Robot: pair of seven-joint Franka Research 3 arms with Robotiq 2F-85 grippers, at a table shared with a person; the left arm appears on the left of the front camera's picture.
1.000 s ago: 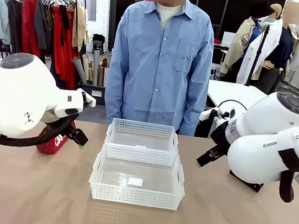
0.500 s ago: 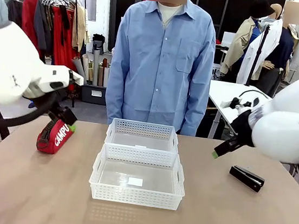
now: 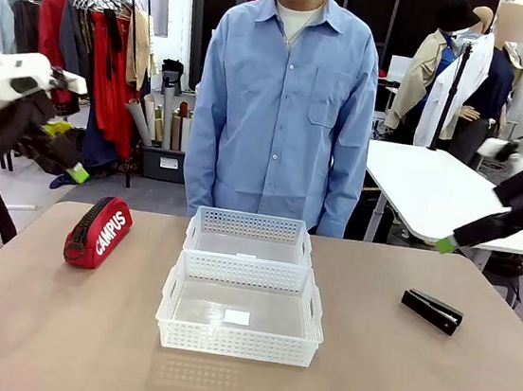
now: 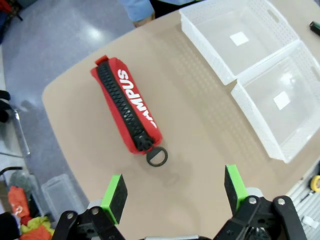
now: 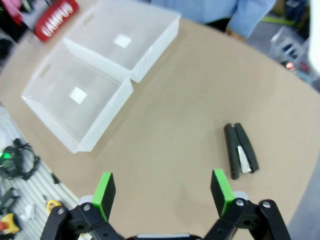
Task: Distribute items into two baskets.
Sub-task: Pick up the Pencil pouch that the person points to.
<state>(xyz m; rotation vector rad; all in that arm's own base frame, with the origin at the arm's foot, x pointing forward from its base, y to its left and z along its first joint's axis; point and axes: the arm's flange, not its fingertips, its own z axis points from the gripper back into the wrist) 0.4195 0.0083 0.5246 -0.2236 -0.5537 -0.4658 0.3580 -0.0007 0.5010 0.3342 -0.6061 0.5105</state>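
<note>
Over the last second both arms have lifted up and outward from the tan table [image 3: 410, 385]. The left gripper [image 4: 174, 192] and right gripper [image 5: 162, 191] now hang released and empty. The red soft zip pouch [image 3: 100, 231] lies at the left and the slim black stapler [image 3: 431, 311] at the right. The near white lattice plastic basket [image 3: 236, 342] and its far twin [image 3: 251, 221] touch mid-table, both bare, so sorting looks unstarted.

Access from above was clear into near basket [image 3: 236, 343] and far basket [image 3: 250, 225]; bare table [image 3: 53, 342] surrounded pouch [image 3: 98, 231], stapler [image 3: 431, 311]; person [image 3: 281, 112] blocked far edge.
</note>
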